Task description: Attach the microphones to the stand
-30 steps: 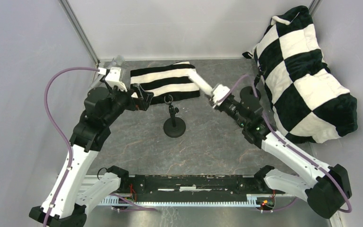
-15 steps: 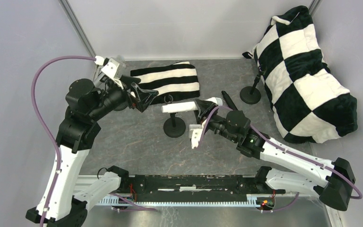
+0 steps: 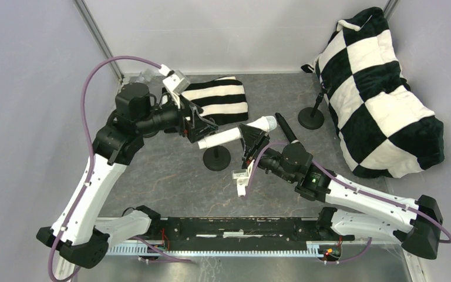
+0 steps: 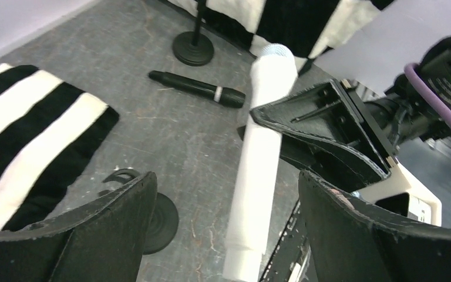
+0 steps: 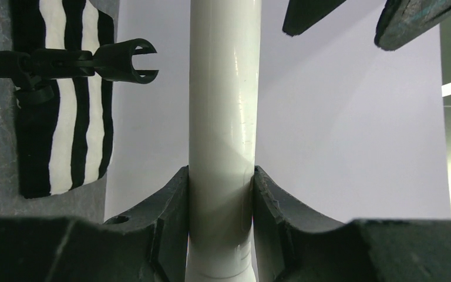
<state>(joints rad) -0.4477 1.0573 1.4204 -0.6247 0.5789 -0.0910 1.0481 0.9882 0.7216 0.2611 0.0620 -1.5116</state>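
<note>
So far one is mounted; right gripper (image 3: 251,140) clamps the white mesh-headed stick microphone (image 3: 235,133) above the black round-based stand (image 3: 216,158); left gripper (image 3: 204,126) gapes beside its tail; the black pale-ringed microphone (image 4: 197,87) lies loose.

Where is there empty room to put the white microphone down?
Bare table is in front of the near stand, and at the back between striped cloth and far stand. Crowded middle: left gripper, right gripper, white microphone.
</note>
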